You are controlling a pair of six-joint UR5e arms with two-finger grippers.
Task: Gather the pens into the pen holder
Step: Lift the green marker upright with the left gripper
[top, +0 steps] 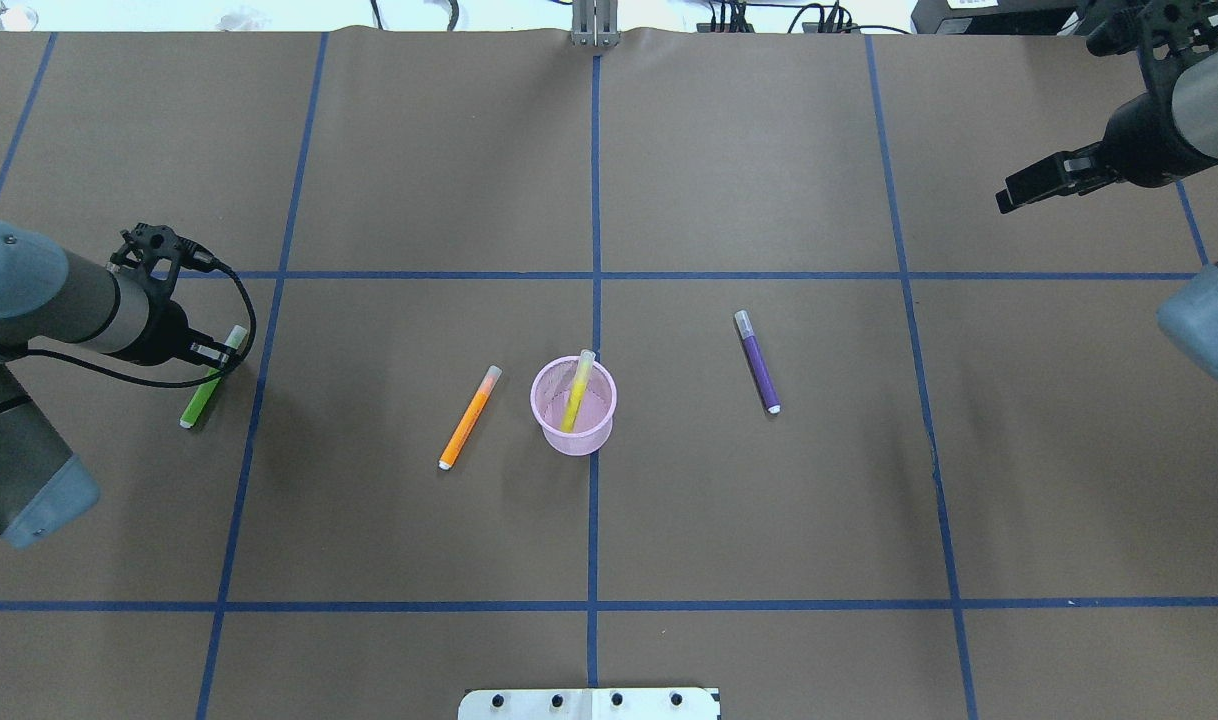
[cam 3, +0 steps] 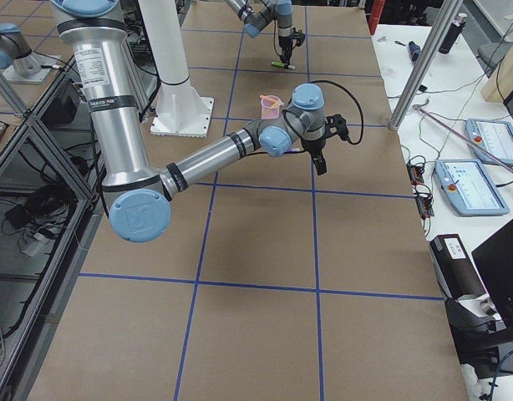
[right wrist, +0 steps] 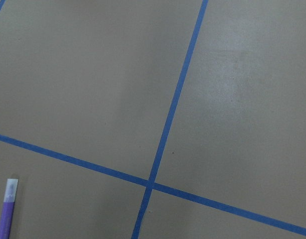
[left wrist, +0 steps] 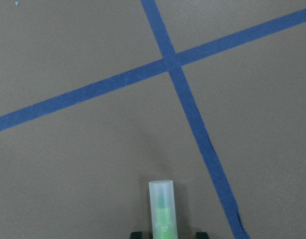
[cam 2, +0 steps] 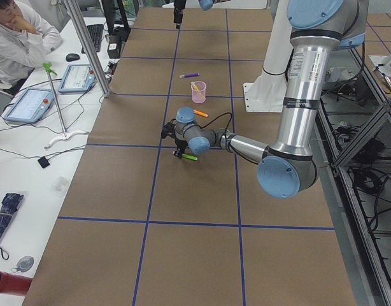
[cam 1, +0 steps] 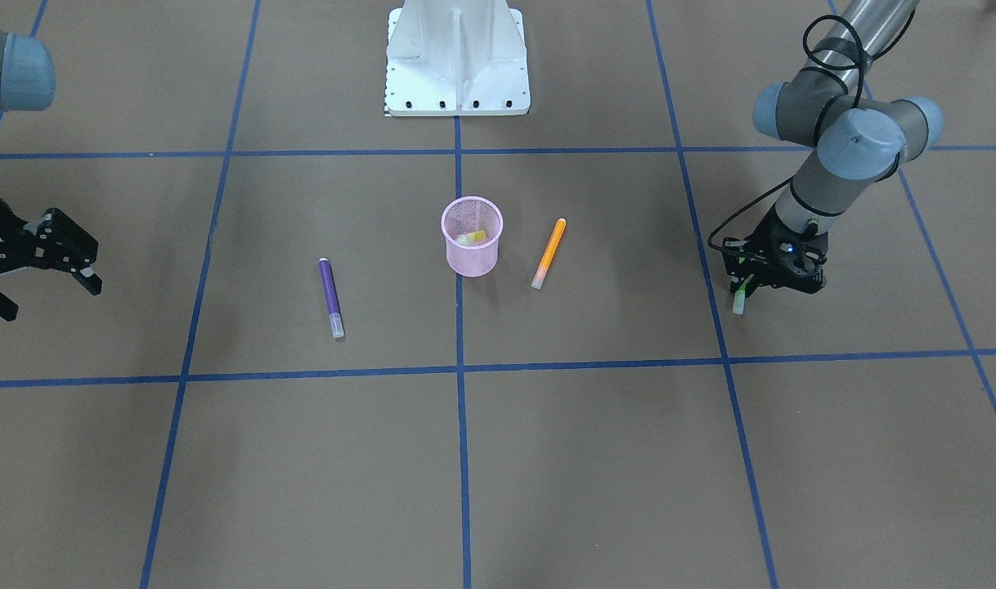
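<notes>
The pink mesh pen holder (cam 1: 472, 255) (top: 573, 428) stands upright at the table's middle with the yellow pen (cam 1: 472, 238) (top: 575, 392) leaning inside it. The orange pen (cam 1: 549, 253) (top: 469, 417) lies close beside it. The purple pen (cam 1: 331, 297) (top: 757, 361) lies on its other side and shows in the right wrist view (right wrist: 7, 211). My left gripper (cam 1: 743, 285) (top: 224, 352) is low over the table, closing around the green pen (cam 1: 739, 303) (top: 201, 398) (left wrist: 161, 209). My right gripper (cam 1: 50, 299) (top: 1019, 195) is open and empty, far from the pens.
Brown paper with blue tape lines (top: 596, 275) covers the table. The robot's white base (cam 1: 457, 57) stands behind the pen holder. An operator (cam 2: 20, 32) sits at a side desk with tablets (cam 2: 30, 105).
</notes>
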